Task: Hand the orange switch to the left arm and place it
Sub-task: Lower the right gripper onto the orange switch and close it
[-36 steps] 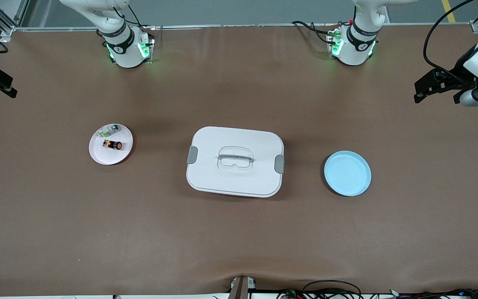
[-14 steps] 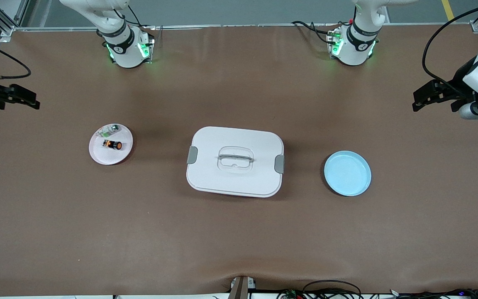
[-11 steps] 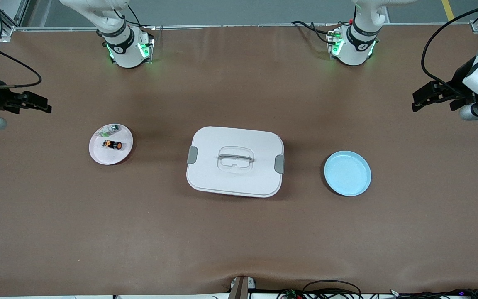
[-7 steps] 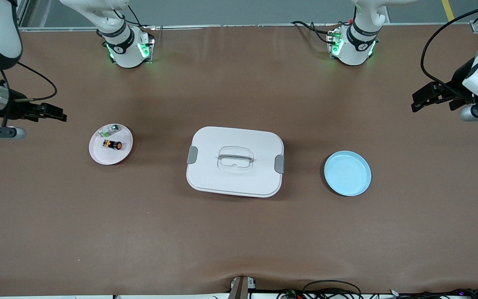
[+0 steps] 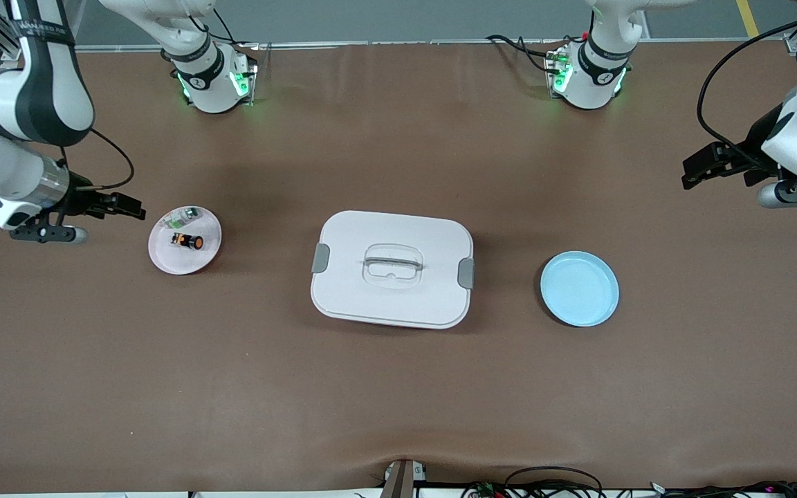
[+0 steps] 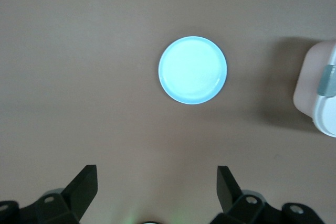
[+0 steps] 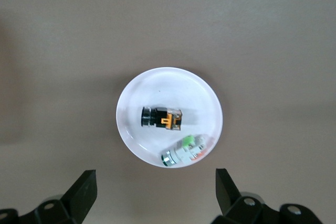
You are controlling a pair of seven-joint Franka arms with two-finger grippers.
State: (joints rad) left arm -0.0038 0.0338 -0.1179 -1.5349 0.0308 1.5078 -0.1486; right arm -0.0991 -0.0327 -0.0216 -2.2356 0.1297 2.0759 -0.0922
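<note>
Right hand (image 5: 137,209) swings in beside the pink plate (image 5: 163,259), spread.
Switch (image 5: 188,241) untouched; left hand (image 5: 690,174), spread, waits at the desk's end.

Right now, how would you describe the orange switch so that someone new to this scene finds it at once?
Start at the big white box mid-table, then go toward the right arm's end to the pink plate. The orange switch lies on its side there: black with an orange cap, unlike the green-and-white part beside it.
</note>
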